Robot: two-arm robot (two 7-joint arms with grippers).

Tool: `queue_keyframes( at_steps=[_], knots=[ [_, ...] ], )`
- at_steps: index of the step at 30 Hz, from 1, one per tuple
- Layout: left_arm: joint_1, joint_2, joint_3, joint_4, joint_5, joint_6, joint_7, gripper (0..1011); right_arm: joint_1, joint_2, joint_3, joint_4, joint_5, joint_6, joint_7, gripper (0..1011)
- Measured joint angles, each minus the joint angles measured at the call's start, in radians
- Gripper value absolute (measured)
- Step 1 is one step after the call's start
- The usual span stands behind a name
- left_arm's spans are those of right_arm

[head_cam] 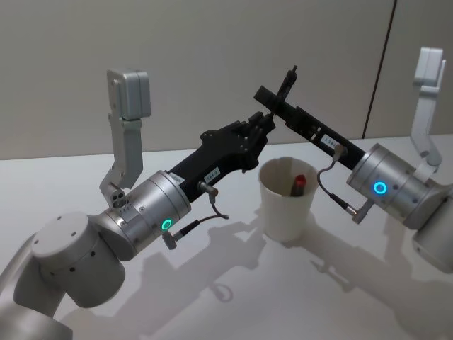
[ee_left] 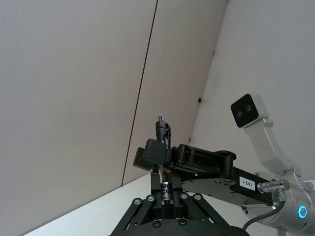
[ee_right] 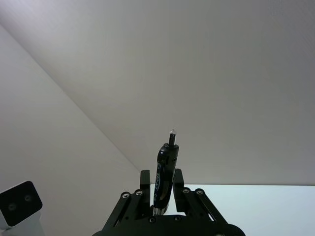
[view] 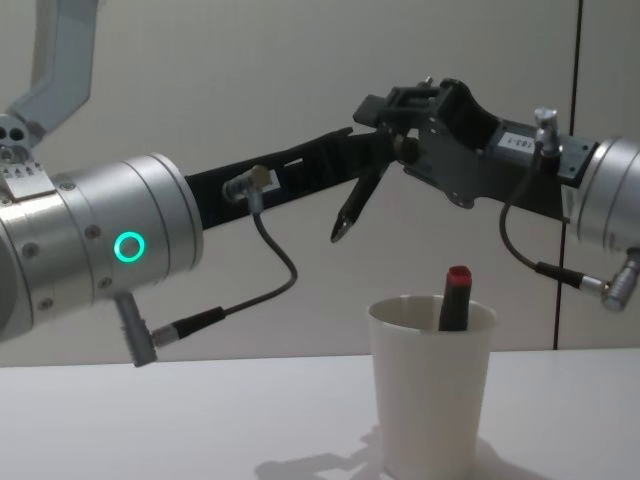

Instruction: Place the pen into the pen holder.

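Left claw clenches the black pen (view: 352, 208) above the pen holder (view: 432, 385), right claw closing on it; light, stiff, slick barrel, best gripped mid-shaft.

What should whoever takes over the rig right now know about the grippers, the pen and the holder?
Left gripper: raised over the table, jaws shut on the black pen.
Right gripper: meets it from the other side, jaws closing on the same pen.
Black pen: tilted, tip down, in the air above and to the left of the pen holder.
Holder: upright, with a red-capped pen inside.
Done: pen lifted.
Left: one gripper lets go, the other lowers the pen into the holder.
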Motion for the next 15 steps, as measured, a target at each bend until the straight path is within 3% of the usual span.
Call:
queue_keyframes(
  at_steps=[5,15],
  knots=[
    [0.000,0.000,0.000,0.000,0.000,0.000,0.000,119,0.001,-0.001,-0.001,0.001,0.000,0.000,0.001,152],
    [0.000,0.000,0.000,0.000,0.000,0.000,0.000,121,0.001,-0.001,-0.001,0.001,0.000,0.000,0.001,132]
  ],
)
